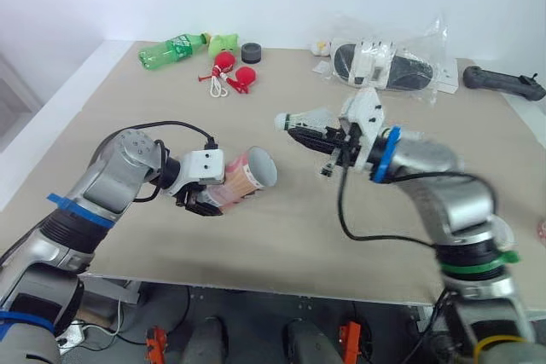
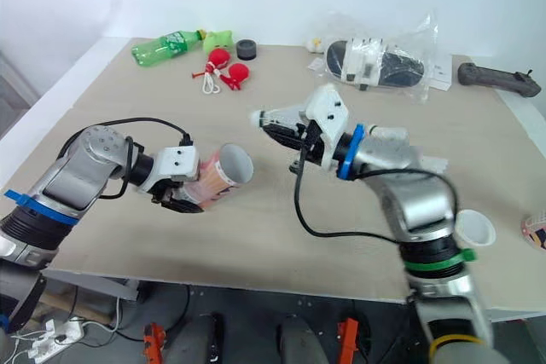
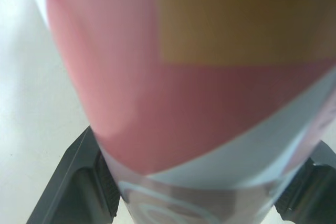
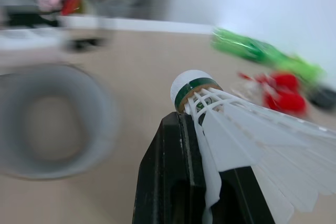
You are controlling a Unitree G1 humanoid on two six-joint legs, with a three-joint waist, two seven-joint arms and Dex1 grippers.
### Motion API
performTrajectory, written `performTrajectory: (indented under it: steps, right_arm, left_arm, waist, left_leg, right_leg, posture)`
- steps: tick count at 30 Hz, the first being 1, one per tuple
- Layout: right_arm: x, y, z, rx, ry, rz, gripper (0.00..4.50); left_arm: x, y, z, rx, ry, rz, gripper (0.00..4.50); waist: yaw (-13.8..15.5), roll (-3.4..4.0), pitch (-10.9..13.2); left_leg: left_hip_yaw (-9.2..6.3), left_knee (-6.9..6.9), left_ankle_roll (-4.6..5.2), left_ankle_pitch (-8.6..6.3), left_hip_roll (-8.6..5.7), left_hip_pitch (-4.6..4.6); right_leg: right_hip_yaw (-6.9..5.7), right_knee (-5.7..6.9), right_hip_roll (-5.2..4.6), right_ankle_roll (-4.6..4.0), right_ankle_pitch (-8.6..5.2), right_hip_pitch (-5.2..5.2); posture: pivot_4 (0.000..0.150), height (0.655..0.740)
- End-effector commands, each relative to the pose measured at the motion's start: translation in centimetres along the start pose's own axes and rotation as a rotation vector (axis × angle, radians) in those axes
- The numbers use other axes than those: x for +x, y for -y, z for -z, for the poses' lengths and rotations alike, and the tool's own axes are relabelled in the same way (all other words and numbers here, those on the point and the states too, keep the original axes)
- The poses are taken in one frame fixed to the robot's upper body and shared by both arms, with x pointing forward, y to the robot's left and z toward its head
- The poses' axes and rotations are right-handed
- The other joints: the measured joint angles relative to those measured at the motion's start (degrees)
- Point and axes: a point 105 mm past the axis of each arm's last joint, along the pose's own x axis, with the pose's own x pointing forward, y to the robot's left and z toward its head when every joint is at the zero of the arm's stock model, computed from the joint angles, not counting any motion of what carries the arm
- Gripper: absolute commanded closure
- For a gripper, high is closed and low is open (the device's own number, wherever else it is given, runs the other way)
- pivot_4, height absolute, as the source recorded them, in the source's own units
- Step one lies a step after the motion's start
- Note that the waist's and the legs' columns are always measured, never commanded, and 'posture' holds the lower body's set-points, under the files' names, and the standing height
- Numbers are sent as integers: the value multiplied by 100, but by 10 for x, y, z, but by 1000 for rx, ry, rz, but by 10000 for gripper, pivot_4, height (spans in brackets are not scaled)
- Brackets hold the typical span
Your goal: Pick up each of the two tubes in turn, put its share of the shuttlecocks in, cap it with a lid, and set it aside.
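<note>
Black fingers [image 3: 76, 182] of our left gripper [image 1: 207, 199] clamp the pink tube [image 1: 247, 175], its open mouth tipped right. Our right gripper [image 1: 317, 137] pinches a white shuttlecock [image 1: 309, 119], cork leading, just right of that mouth. We judge loading barely begun, with capping and setting aside still to do.

The pink-and-white printed tube [image 1: 246, 176] looks smooth, slightly glossy. The white shuttlecock [image 4: 247, 135] has ribbed vanes and a smooth head. The beige worktop [image 1: 281, 228] is matt. At its far edge, the green plastic bottle [image 1: 171, 49] and crinkled clear plastic bag [image 1: 431, 38] shine.
</note>
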Motion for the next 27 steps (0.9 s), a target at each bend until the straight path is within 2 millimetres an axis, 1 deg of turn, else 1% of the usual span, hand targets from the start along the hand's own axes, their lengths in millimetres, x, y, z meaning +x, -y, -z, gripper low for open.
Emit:
performTrajectory:
  steps: [1, 5, 8, 11, 12, 13, 14, 17, 19, 20, 22, 24, 25, 27]
  right_arm:
    - [-2, -20, -11, -73, -75, -169, 44689]
    - [0, -28, -10, -128, -155, -270, 44689]
    - [6, -30, -6, -166, -200, -294, 44689]
    - [14, -30, -5, -184, -200, -304, 44689]
    - [15, -31, -5, -184, -194, -311, 37700]
    - [16, -32, -6, -183, -188, -315, 34622]
    - [17, -32, -7, -182, -183, -317, 30568]
    - [17, -34, -9, -174, -168, -320, 14537]
    - [15, -33, -11, -167, -156, -310, 6439]
    - [14, -32, -12, -162, -151, -303, 473]
    - [7, -25, -17, -131, -122, -259, 129]
    - [-8, -12, -20, -60, -88, -158, 129]
    - [-18, -2, -18, -20, -81, -80, 129]
    - [-40, 18, -8, 53, -88, 92, 129]
  left_arm:
    - [11, 6, 4, -6, -22, 46, 15266]
    - [13, 5, 3, 0, -21, 50, 15266]
    - [14, 5, 2, 3, -19, 51, 15266]
    - [14, 5, 1, 5, -14, 52, 15266]
    - [14, 6, 1, 6, -13, 53, 15266]
    - [15, 7, 2, 6, -13, 54, 15266]
    - [15, 7, 2, 6, -12, 55, 15266]
    - [15, 8, 2, 2, -9, 56, 15266]
    - [16, 9, 2, 0, -8, 55, 15266]
    - [16, 9, 2, 0, -7, 55, 15266]
    - [16, 10, 2, -1, -6, 55, 15266]
    - [16, 11, 3, -5, -4, 52, 15266]
    - [16, 11, 3, -7, -3, 51, 15266]
    - [16, 11, 3, -11, -1, 48, 15266]
  waist:
    - [12, -4, -2]
    - [23, -1, -3]
    - [33, 0, -4]
    - [46, 0, -4]
    - [53, 0, -4]
    - [58, 0, -4]
    - [59, 0, -4]
    - [60, 0, -4]
    - [61, 1, -5]
    - [60, 1, -5]
    - [70, 1, -5]
    - [84, 0, -5]
    - [94, -1, -5]
    - [105, -3, -6]
  left_leg:
    - [-3, 1, 0, 0, 2, 1]
    - [-4, 5, 2, 1, 1, 0]
    - [-4, 8, 2, 1, 0, -3]
    - [-6, 11, 2, 1, -2, -6]
    - [-7, 14, 2, 1, -3, -7]
    - [-7, 14, 2, 1, -5, -8]
    - [-8, 15, 2, 1, -5, -10]
    - [-8, 17, 2, 1, -7, -10]
    - [-8, 16, 1, 1, -8, -11]
    - [-9, 16, 2, 1, -7, -10]
    - [-13, 15, 2, 1, -7, -11]
    - [-15, 16, 2, 1, -7, -12]
    - [-15, 17, 2, 1, -8, -13]
    - [-15, 16, 1, 1, -11, -13]
  right_leg:
    - [-4, 0, 2, 1, -2, 3]
    - [-5, 0, 0, 2, -3, 2]
    - [-6, 0, -1, -1, -1, 1]
    - [-9, 0, -6, -3, 0, 2]
    - [-10, 0, -8, -3, 0, 2]
    - [-11, 0, -10, -4, 1, 2]
    - [-12, 0, -10, -5, 1, 2]
    - [-12, 0, -14, -8, 4, 4]
    - [-12, 0, -14, -8, 4, 4]
    - [-13, 0, -13, -9, 4, 4]
    - [-18, 0, -13, -9, 3, 4]
    - [-18, 0, -13, -10, 4, 6]
    - [-18, 0, -15, -9, 3, 7]
    - [-19, 0, -17, -9, 3, 10]
  posture:
    - [1500, 7400]
    - [1500, 7400]
    - [1500, 7400]
    - [1500, 7400]
    - [1500, 7400]
    - [1500, 7400]
    - [1500, 7400]
    - [1500, 7400]
    - [1500, 7400]
    - [1500, 7400]
    - [1500, 7400]
    - [1500, 7400]
    - [1500, 7400]
    - [1500, 7400]
